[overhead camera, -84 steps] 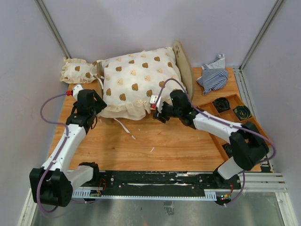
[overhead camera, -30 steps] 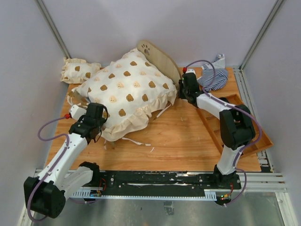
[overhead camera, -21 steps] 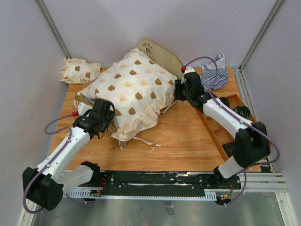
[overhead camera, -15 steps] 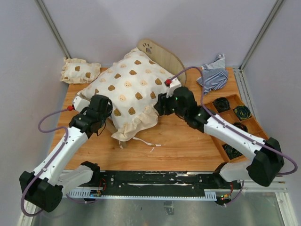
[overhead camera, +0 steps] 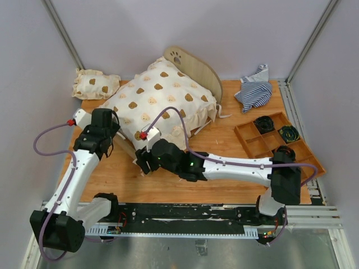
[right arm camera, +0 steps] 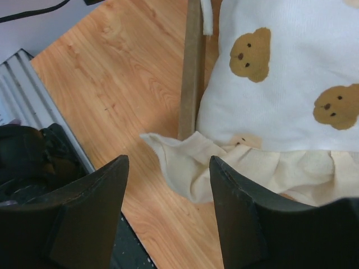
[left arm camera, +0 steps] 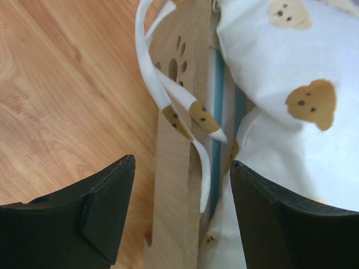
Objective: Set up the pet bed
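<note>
The pet bed (overhead camera: 194, 67) sits on the wooden table (overhead camera: 227, 137), toward 11 o'clock from the middle. Its round end board is smooth, pale wood with a paw shape cut into it. A big soft cushion (overhead camera: 162, 103) covers most of it. The cushion is cream cloth with brown bear faces and a frilly edge. In the left wrist view, blue and white stripes peek out beside the bed's wood (left arm camera: 168, 168), and white ribbons hang over it.

A small matching cushion (overhead camera: 96, 84) lies at 10 o'clock. A crumpled striped cloth (overhead camera: 255, 89) lies at 2 o'clock. A wooden tray (overhead camera: 253, 137) with little boxes is at 3 o'clock.

The left gripper (overhead camera: 107, 147) has its jaws wide, one on each side of the bed's board, and holds nothing. The right gripper (overhead camera: 143, 161) is wide too, over the frill (right arm camera: 185, 179).

A moment ago the right gripper was at the cushion's 3 o'clock side. Now it is at the 7 o'clock corner. One second ago the bed lay flat. Now it still lies flat.
</note>
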Controlling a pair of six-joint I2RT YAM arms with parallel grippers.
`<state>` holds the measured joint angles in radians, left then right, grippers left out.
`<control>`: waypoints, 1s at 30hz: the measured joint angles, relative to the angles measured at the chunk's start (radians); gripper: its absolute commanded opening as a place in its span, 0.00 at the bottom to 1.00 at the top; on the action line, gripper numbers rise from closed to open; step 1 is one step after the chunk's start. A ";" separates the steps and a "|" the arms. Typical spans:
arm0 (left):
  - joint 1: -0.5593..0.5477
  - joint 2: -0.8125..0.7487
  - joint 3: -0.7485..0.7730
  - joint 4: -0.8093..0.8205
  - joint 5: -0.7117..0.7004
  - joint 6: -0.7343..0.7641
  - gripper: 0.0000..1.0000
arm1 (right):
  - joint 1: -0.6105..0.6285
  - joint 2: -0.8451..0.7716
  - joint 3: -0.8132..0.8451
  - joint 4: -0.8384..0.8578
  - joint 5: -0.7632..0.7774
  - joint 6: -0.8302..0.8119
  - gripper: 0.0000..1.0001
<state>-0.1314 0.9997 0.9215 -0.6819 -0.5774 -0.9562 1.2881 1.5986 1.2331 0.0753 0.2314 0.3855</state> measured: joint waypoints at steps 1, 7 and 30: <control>0.000 0.000 -0.011 0.005 0.010 0.008 0.73 | 0.003 0.032 0.020 -0.007 0.013 0.000 0.61; 0.005 -0.008 -0.105 0.035 0.090 0.016 0.57 | 0.006 0.129 0.071 -0.074 0.092 -0.028 0.19; -0.105 -0.164 -0.196 0.036 0.224 -0.256 0.00 | 0.006 -0.304 -0.327 -0.051 0.109 -0.110 0.58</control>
<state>-0.2363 0.8356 0.7254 -0.6460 -0.3531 -1.2121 1.2938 1.2949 0.9062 0.0246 0.3401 0.2756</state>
